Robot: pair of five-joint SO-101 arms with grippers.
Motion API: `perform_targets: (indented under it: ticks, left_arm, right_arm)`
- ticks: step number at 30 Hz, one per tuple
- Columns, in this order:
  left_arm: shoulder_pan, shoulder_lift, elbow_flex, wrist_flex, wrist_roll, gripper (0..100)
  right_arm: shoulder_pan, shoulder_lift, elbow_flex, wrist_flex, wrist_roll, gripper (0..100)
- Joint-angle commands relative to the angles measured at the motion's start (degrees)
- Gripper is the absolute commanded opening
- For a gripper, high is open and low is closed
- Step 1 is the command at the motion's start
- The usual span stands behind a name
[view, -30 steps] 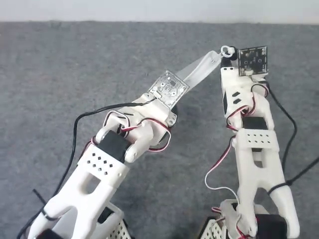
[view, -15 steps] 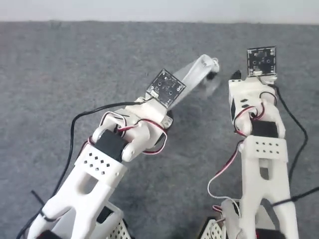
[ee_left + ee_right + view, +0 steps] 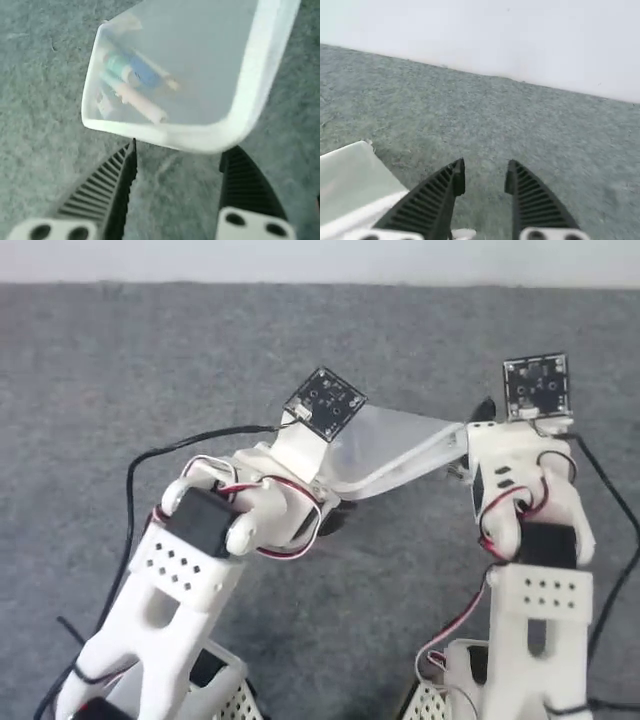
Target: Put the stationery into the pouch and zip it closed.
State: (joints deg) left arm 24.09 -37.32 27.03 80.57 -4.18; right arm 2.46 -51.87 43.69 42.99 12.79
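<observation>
Translucent pouch (image 3: 395, 455) is lying between the arms, stationery (image 3: 135, 82) inside. Left gripper (image 3: 178, 149) is gaping wide at its edge, gripping nothing. Right gripper (image 3: 486, 163) is sitting narrowly parted and empty beside the pouch's end, probably placed to work the zip.

The pouch (image 3: 395, 455) spans the gap between the left arm (image 3: 180, 570) and the right arm (image 3: 530, 580), barring any pass through the middle, and its near rim lies right across the parted jaws of the left gripper (image 3: 178, 146). Ahead of the right gripper (image 3: 485, 165), whose jaws stand slightly apart, open grey mat (image 3: 570, 150) runs to the wall (image 3: 520, 35), with the pouch's corner just beside one jaw. More open mat lies beyond both arms.
</observation>
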Motion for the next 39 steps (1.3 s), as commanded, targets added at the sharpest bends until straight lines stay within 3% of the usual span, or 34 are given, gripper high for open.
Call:
perform_targets:
  ticks: [1, 6, 13, 28, 39]
  left_arm:
    - [-0.62, -0.88, -5.85, 4.48, 0.79, 26]
    - [-3.78, -2.37, -8.22, 8.18, 0.79, 25]
    - [-11.08, -16.62, -5.23, 9.05, -0.88, 25]
    - [-28.31, -38.42, 20.88, -6.68, -1.93, 25]
    - [-32.53, -57.23, 38.29, -7.30, -2.02, 26]
  right_arm:
    - [0.04, -5.49, -0.88, 2.77, 0.97, 5.3]
    - [0.04, -12.70, 5.36, 2.95, 1.05, 2.9]
    - [0.13, -23.60, 15.21, 3.21, 1.14, 2.8]
    - [0.57, -47.08, 35.25, 3.21, 1.14, 2.8]
    - [0.31, -52.26, 39.56, 6.90, 0.62, 2.8]
